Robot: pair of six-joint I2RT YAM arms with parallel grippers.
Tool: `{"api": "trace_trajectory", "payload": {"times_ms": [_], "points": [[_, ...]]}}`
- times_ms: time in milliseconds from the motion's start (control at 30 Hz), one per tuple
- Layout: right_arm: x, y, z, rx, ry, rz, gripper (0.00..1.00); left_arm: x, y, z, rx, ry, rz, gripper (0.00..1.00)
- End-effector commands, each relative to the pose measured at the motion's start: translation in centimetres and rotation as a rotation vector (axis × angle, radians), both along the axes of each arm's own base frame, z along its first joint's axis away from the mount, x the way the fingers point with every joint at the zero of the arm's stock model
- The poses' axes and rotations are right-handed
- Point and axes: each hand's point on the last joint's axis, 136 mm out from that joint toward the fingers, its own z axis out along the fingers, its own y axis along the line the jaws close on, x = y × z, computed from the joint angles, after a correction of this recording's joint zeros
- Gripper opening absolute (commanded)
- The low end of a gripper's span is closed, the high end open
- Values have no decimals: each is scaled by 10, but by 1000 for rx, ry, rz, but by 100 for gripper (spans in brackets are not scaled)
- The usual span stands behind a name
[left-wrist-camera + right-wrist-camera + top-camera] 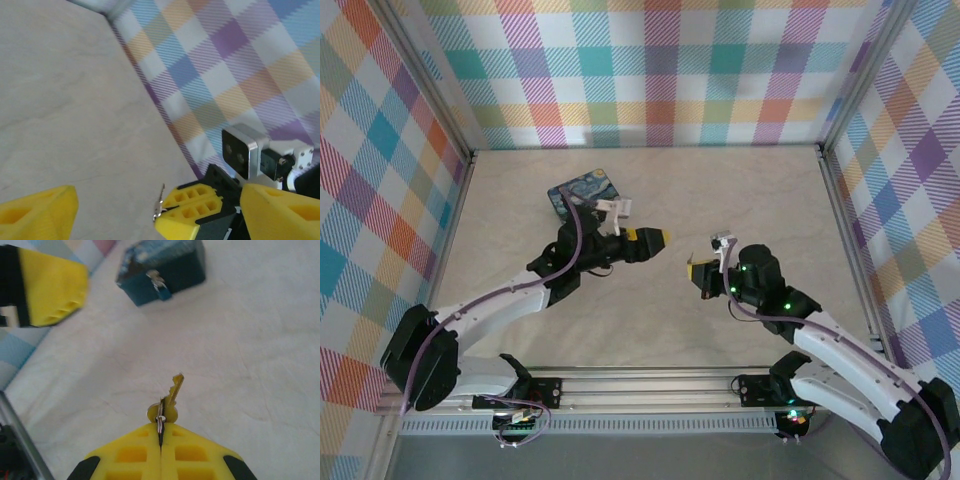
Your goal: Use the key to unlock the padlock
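When looking from above, find the left tool (655, 238) just right of the starry-night tin box (583, 198), facing the right tool (697, 272) across a small gap over the desk (650, 335). From the left wrist, see yellow fingers (37, 212) spread wide open, with the key (160, 202) beyond them. From the right wrist, note the right tool clamped shut on the brass key; spot the padlock (156, 280), blurred, at the tin's near face, well apart from the key.
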Motion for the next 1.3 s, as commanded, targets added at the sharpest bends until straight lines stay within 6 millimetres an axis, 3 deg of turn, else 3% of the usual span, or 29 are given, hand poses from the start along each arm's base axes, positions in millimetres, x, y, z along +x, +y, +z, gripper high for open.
{"api": "trace_trajectory", "payload": {"times_ms": [0,167,500,967,1267], "points": [[-10,10,28,62,-118,94,0,-23,-26,30,-32,-103,-159,81],[-21,12,48,113,-176,139,0,-35,-47,33,-32,-124,-257,72],[-25,3,43,1,-211,155,0,-42,-62,20,25,-107,-321,60],[-23,3,49,7,-225,147,0,-51,-78,-4,135,-70,-413,29],[-22,1,49,7,-226,135,0,-51,-77,-8,169,-79,-410,7]]}}
